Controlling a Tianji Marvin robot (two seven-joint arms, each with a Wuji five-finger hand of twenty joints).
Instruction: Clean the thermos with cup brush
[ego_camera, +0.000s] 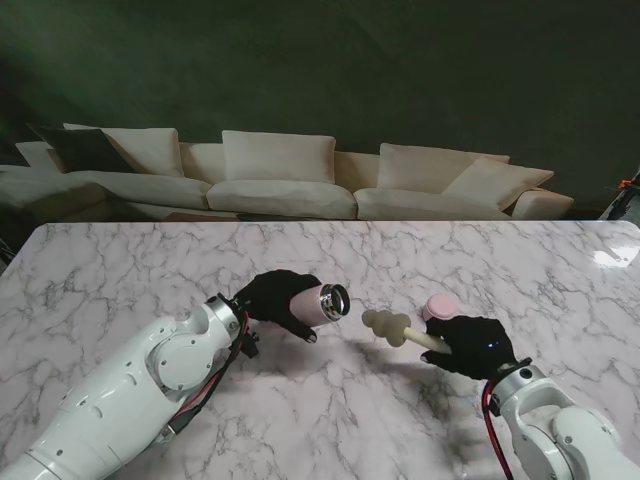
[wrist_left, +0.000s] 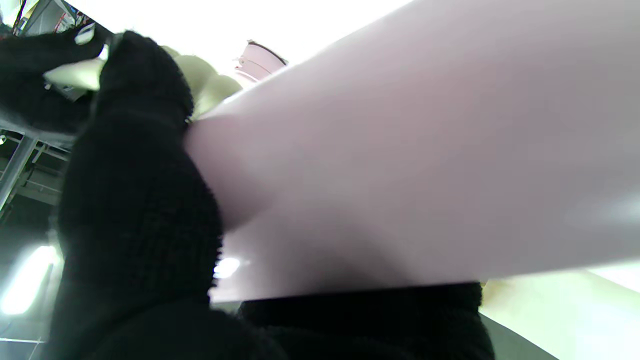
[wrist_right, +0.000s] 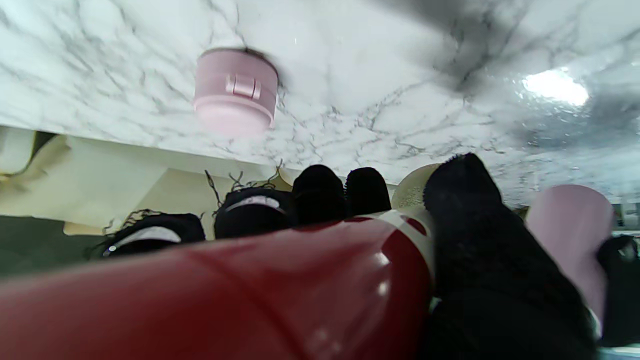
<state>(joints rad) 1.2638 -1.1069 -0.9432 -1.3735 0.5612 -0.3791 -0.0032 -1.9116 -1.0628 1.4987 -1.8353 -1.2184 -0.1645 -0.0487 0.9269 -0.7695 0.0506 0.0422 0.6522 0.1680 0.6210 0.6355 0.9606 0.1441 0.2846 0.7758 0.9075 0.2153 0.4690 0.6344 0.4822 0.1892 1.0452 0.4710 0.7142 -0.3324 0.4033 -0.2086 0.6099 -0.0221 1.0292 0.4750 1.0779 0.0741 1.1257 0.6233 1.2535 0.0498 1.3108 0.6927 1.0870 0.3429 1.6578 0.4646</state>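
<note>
My left hand, in a black glove, is shut on the pink thermos and holds it off the table, lying sideways with its open steel mouth toward the right. That pink body fills the left wrist view. My right hand is shut on the cup brush, whose cream sponge head points at the thermos mouth, a short gap away. In the right wrist view the brush's red handle runs across my gloved fingers, and the thermos shows beyond them.
The pink thermos lid stands on the marble table just beyond my right hand; it is the lid in the right wrist view. A cream sofa runs behind the table's far edge.
</note>
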